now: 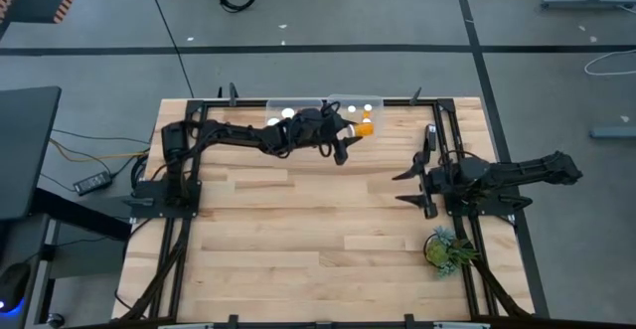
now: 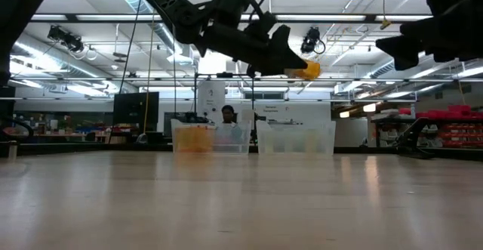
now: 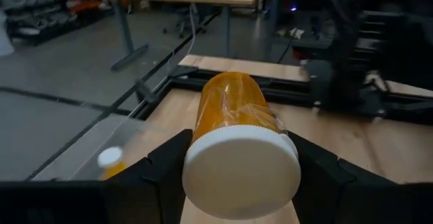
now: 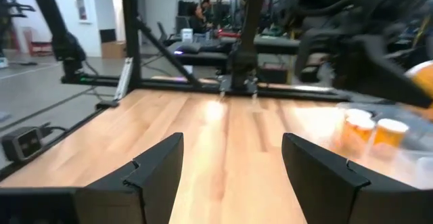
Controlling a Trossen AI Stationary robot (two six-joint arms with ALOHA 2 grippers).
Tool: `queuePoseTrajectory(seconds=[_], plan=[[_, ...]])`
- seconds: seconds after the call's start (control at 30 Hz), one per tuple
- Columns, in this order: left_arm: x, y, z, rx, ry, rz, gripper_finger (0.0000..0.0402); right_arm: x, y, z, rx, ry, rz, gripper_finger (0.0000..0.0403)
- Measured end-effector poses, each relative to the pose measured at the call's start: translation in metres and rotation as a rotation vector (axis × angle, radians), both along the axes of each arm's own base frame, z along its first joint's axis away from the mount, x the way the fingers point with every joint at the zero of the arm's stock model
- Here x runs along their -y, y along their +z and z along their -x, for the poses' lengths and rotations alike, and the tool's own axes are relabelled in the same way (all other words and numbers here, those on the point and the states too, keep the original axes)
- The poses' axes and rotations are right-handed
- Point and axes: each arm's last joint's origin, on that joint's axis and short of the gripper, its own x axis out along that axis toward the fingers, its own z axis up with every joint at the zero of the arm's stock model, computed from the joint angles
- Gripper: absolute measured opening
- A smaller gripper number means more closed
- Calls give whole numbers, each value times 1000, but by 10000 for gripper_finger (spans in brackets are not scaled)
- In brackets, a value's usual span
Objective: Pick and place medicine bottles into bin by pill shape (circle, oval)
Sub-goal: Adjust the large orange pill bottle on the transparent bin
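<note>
My left gripper point(image 1: 348, 130) reaches out to the far middle of the table, shut on an orange medicine bottle point(image 1: 366, 127) with a white cap, high above the tabletop point(image 2: 306, 69). The bottle hangs by the near side of the right-hand clear bin point(image 1: 373, 98). A second clear bin point(image 1: 273, 103) stands to its left. Both hold white-capped bottles point(image 1: 287, 113). One bottle point(image 3: 110, 160) shows in a bin below the left gripper. My right gripper point(image 1: 409, 188) waits at the table's right side, open point(image 4: 230, 163) with nothing between its fingers. My left gripper pinches the bottle at its white cap end point(image 3: 203, 170) between its two fingers point(image 3: 162, 163), one on either side. The fingers come nearly level from the table's left. The bottle lies along them, cap toward the wrist, orange body point(image 3: 230, 102) sticking out past the fingertips, lifted clear.
A small green plant point(image 1: 447, 249) stands at the near right, beside the right arm's base. Black frame rails point(image 1: 298, 100) run along the table's edges. The wide wooden middle and near part of the table point(image 1: 308, 230) holds nothing. A person point(image 2: 227, 115) shows far behind the bins.
</note>
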Motion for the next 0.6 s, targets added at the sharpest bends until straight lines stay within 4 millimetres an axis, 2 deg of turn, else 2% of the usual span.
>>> queuePoseTrajectory(seconds=[0.27,0.47,0.6], plan=[[-31,-9,12,-74,88,71,223,0,-14,1,-151,6,-71,257],[-49,-13,21,-111,145,122,212,0,-15,0,-166,3,-93,257],[-58,-9,30,-147,176,149,210,0,-15,0,-167,2,-106,257]])
